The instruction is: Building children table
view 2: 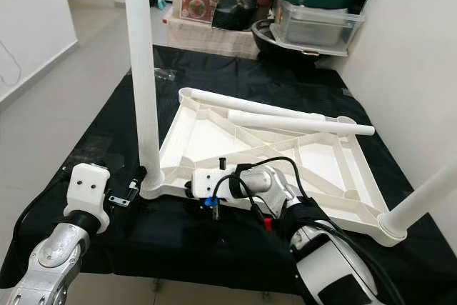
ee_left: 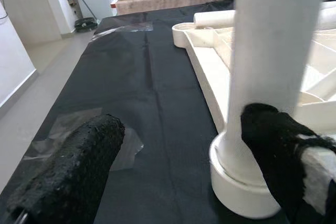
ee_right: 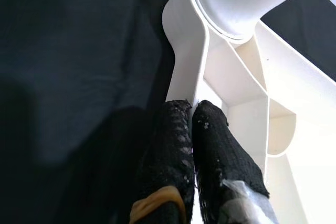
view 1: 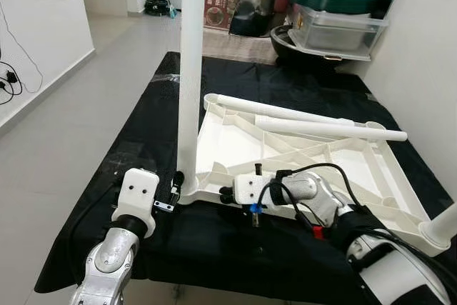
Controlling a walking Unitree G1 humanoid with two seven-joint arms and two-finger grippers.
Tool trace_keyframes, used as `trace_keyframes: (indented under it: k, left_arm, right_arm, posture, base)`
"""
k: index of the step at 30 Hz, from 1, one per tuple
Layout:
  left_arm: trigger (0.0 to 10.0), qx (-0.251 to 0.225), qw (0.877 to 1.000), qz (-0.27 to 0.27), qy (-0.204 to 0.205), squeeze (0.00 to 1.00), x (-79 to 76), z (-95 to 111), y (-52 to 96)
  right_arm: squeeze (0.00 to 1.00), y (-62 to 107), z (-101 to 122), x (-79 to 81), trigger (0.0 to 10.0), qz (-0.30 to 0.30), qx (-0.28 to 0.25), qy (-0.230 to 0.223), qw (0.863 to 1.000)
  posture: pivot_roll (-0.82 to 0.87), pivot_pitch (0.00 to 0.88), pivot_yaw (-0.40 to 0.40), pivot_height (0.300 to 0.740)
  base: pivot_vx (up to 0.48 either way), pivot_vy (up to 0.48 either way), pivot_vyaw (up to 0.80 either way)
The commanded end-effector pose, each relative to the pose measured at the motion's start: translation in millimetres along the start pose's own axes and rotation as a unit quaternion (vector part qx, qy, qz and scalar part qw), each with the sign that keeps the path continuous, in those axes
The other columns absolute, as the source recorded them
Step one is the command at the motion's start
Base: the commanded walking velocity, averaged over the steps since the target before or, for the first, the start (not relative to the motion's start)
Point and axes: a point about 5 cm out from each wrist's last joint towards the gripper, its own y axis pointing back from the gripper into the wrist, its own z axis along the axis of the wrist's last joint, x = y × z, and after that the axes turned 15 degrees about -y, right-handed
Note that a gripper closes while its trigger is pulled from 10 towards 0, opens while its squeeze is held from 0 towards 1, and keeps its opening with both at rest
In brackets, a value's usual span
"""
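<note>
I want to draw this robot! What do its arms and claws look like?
Shiny silver arms with rounded joints. Each wrist carries a white boxy block with small holes. Black cables loop over the right arm, with blue and red plugs. The left claw and right claw each have two long black fingers, rough and bumpy.

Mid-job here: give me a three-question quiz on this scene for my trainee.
1. True or false: the upright leg stands in a corner socket of the tabletop.
2. What does the right gripper pinch?
A. a loose leg
B. the tabletop's rim
C. the black cloth
3. Fill in: loose legs lying across the tabletop number ___.

Key
1. True; the left gripper is open beside its base.
2. B, beside that socket.
3. Two, both near the far edge.
</note>
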Motion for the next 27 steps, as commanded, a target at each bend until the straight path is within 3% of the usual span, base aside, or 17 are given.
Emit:
trace_keyframes:
  k: [1, 10, 11, 13, 14, 15, 20, 27]
  left_arm:
    - [10.0, 0.007, 1.000, -0.010, -0.004, 0.00, -5.0, -3.8, 0.3]
    - [10.0, 0.008, 1.000, -0.010, -0.005, 0.00, -5.2, -4.2, -0.3]
    - [10.0, 0.009, 1.000, -0.011, -0.006, 0.00, -5.4, -4.6, -0.5]
    - [10.0, 0.009, 1.000, -0.011, -0.006, 0.00, -5.4, -4.6, -0.5]
    - [10.0, 0.009, 1.000, -0.012, -0.006, 0.00, -5.7, -5.0, -0.7]
    - [10.0, 0.010, 1.000, -0.013, -0.007, 0.00, -5.9, -5.2, -0.9]
    - [10.0, 0.009, 1.000, -0.015, -0.008, 0.00, -5.8, -5.4, -2.6]
    - [10.0, 0.008, 1.000, -0.017, -0.008, 0.00, -6.7, -5.4, -3.9]
  right_arm:
    - [0.00, -2.8, -22.2, 30.0, 0.0, 0.104, 0.060, 0.026, 0.992]
    - [0.00, -1.2, -23.2, 23.9, 0.0, 0.082, 0.079, 0.060, 0.992]
    - [0.00, -3.1, -23.2, 19.1, 9.3, 0.055, 0.085, 0.051, 0.994]
    - [0.00, -3.1, -23.2, 19.1, 9.3, 0.055, 0.085, 0.051, 0.994]
    - [0.00, -4.3, -23.7, 15.6, 10.0, 0.035, 0.087, 0.029, 0.995]
    - [1.00, -5.1, -22.9, 12.3, 10.0, 0.017, 0.074, -0.009, 0.997]
    - [1.00, -2.6, -22.5, 8.4, 10.0, -0.010, 0.040, -0.068, 0.997]
    - [1.00, 3.8, -23.2, 4.4, 10.0, -0.016, 0.034, -0.073, 0.997]
  posture:
    - [0.11, 0.000, -0.163, 0.740]
    - [0.11, 0.000, -0.162, 0.740]
    - [0.11, 0.000, -0.162, 0.740]
    - [0.11, 0.000, -0.162, 0.740]
    - [0.11, 0.000, -0.162, 0.740]
    - [0.11, 0.000, -0.162, 0.740]
    - [0.11, 0.000, -0.152, 0.740]
    - [0.10, 0.000, -0.149, 0.740]
  base:
    - [0.000, 0.000, 0.00]
    - [0.000, 0.000, 0.00]
    - [0.000, 0.000, 0.00]
    - [0.000, 0.000, 0.00]
    - [0.000, 0.000, 0.00]
    - [0.000, 0.000, 0.00]
    - [0.000, 0.000, 0.00]
    - [0.000, 0.000, 0.00]
